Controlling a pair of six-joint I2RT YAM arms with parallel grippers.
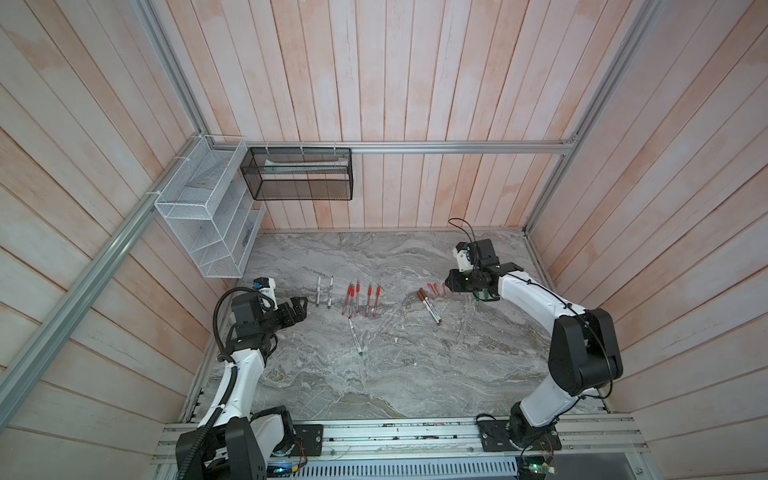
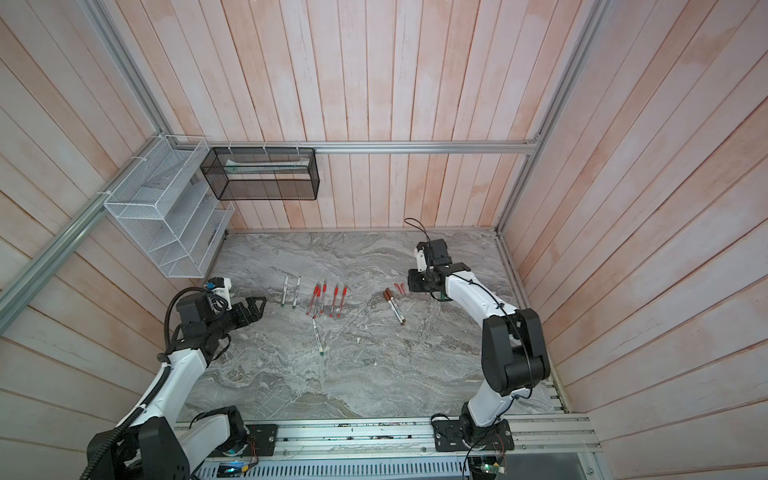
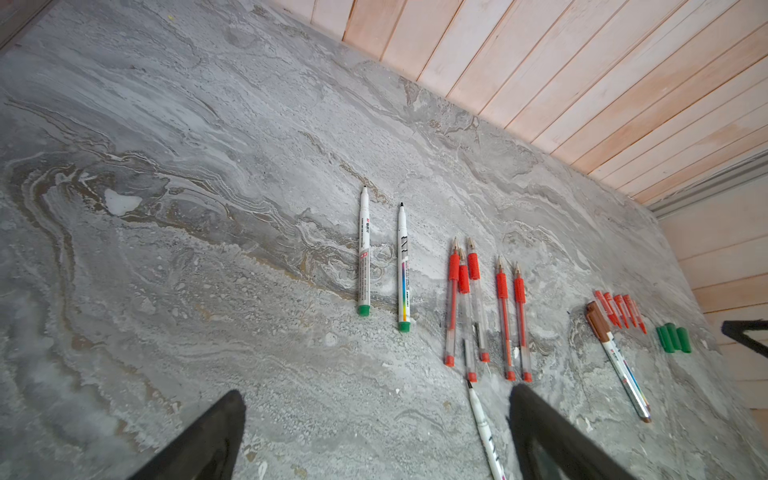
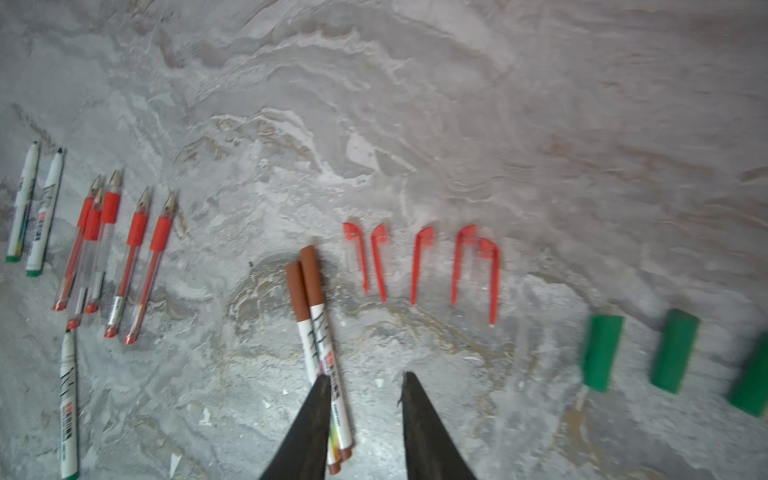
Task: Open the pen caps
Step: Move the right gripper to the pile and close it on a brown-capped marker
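**Two brown caps left on, both grippers empty**

In both top views a grey marble tabletop [image 1: 374, 374] lies between pink plank walls [image 1: 415, 83]. The left gripper [image 1: 297, 309] hovers just beside two uncapped markers [image 1: 324, 291]. The right gripper [image 1: 446, 286] hangs near the red pen caps [image 1: 432, 288].

In the left wrist view, the left gripper [image 3: 376, 392] is spread wide and holds nothing. A green-ended marker [image 3: 484, 428] lies on the table beyond its fingers.

In the right wrist view, the right gripper [image 4: 366, 376] stands slightly apart near the brown markers. Five red caps lie in a row, with the green pen caps [image 4: 675, 351] beyond. The brown pen caps [image 4: 305, 282] sit on two brown-capped markers [image 4: 320, 345] that touch side by side.

Because the two touch, a grip may catch both or roll one off. A low sweep could scatter the loose caps.
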